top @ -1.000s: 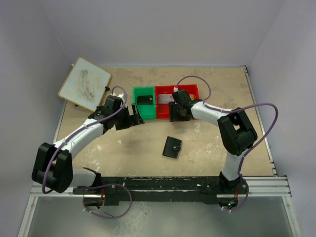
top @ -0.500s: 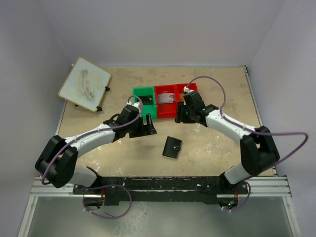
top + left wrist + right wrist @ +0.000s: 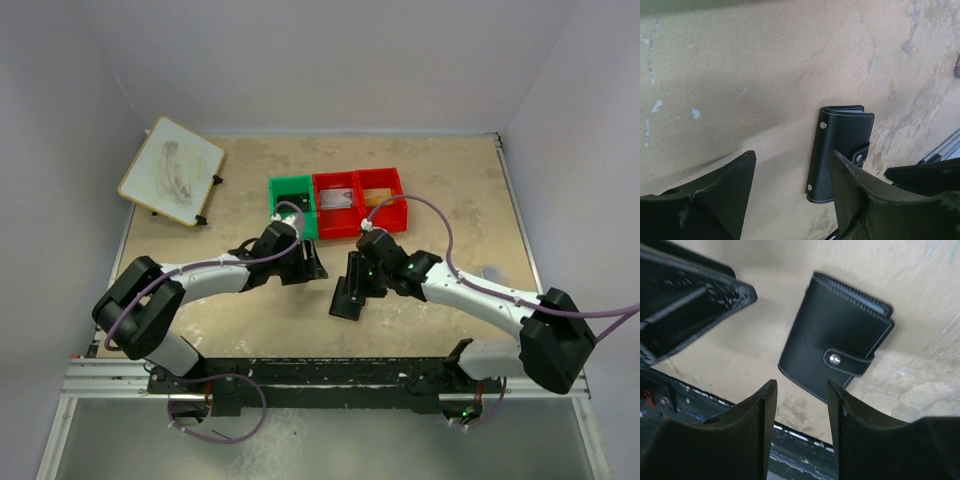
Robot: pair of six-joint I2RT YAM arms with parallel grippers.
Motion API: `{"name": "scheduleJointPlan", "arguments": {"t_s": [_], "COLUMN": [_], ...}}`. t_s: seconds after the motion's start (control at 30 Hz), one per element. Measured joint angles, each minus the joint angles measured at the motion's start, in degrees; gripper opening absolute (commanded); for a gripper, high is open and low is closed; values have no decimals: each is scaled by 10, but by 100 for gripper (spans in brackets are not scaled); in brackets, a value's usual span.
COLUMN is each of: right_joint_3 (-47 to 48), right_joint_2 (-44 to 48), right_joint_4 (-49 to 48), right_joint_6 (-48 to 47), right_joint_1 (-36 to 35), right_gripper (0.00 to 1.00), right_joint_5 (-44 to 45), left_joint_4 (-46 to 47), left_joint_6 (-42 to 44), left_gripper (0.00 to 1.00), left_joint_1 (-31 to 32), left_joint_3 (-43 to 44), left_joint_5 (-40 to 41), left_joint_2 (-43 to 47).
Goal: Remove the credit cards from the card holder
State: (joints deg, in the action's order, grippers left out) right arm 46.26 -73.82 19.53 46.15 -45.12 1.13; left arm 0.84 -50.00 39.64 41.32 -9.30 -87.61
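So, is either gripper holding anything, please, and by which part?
Nothing is held: the left gripper and right gripper are open, near the closed black bifold card holder.

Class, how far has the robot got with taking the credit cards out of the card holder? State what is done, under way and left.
Done: nothing yet; the card holder lies closed on the table, strap snapped, no card showing. Under way: the left gripper and right gripper hover by it, jaws open and empty. Left: unsnap the strap, open it, draw out the cards.
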Motion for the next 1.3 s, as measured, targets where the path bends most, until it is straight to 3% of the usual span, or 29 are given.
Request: {"name": "scheduleJointPlan", "arguments": {"t_s": [0.37,0.53,0.9,1.3], "right_joint_3": [-6,21,25,24], "right_joint_2": [-45,-84,-124,-129], "right_joint_4": [54,58,59,54], "right_joint_6": [73,75,75,87], "right_joint_1": [-26,-26,-26,-25], "right_gripper": [48,43,44,21], "right_joint_5": [26,39,54,49], "left_joint_4": [18,9,2,-16], "left_joint_6": [-4,0,1,19], "left_gripper": [56,53,51,52], "left_joint_1": [46,48,53,75], "left_joint_3": [1,9,16,55], "left_joint_5": [-9,-7,-7,-3], "left_joint_2": [-33,-35,-40,-74]}}
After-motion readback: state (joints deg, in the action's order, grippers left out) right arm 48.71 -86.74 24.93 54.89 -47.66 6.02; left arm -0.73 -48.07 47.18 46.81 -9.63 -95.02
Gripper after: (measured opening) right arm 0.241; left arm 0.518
